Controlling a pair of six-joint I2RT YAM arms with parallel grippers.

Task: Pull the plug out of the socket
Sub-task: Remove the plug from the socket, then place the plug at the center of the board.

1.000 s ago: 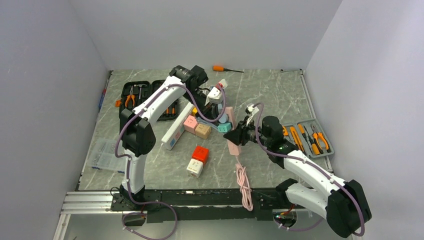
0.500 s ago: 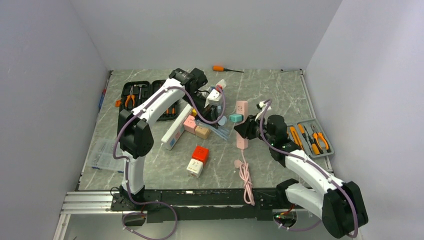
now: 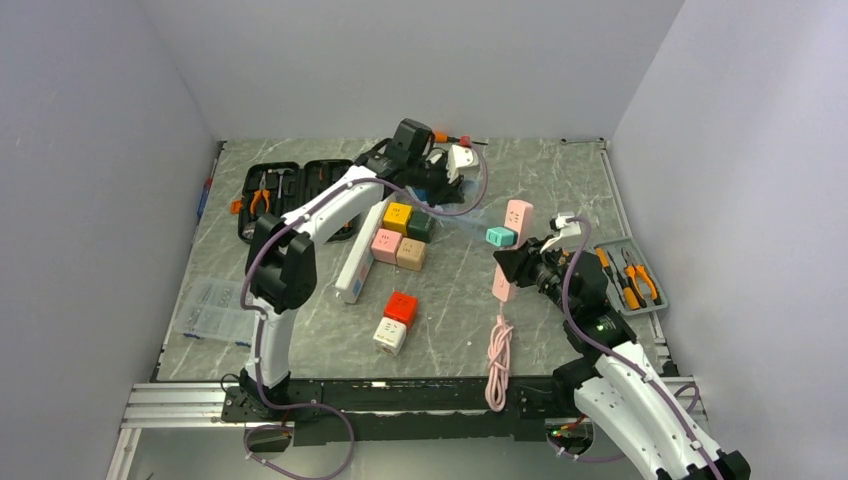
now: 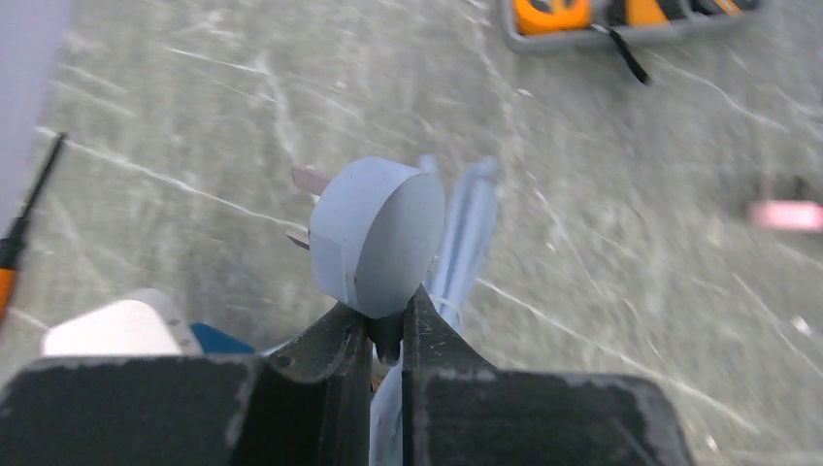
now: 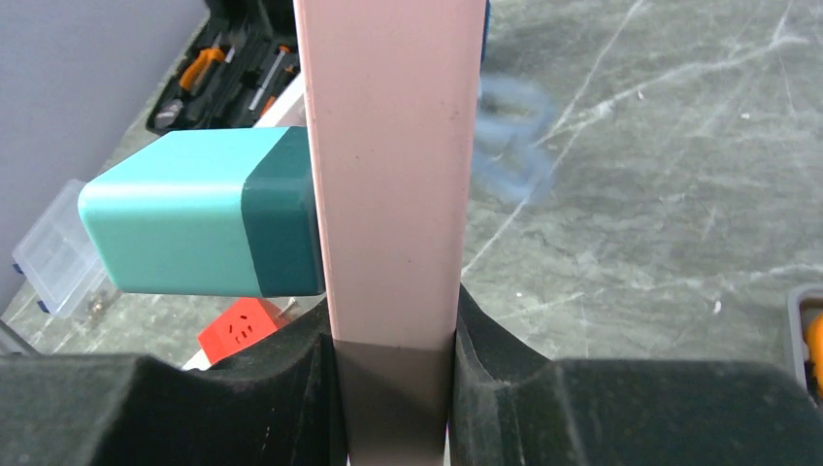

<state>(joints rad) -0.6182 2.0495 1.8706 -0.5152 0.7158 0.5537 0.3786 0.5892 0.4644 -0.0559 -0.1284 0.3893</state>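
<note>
Two robot arms, white shells w/ black joints: left arm [image 3: 330, 205], right arm [image 3: 640, 400]. Thin purple cable [image 3: 566, 285] loops along each. Black bases on a black rail [image 3: 400, 395] at bench edge, silver section at left. Jaws matte black, blocky.

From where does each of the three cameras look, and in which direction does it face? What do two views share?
Top external: fixed above and behind the bases, looking down on the table; both arms show.
Left wrist: on the left wrist, looking past the left hand, shut on the pale blue plug.
Right wrist: on the right wrist, looking along the pink power strip gripped by the right hand; a teal adapter sticks from its side.
Shared: top and right wrist both show strip and adapter.
</note>
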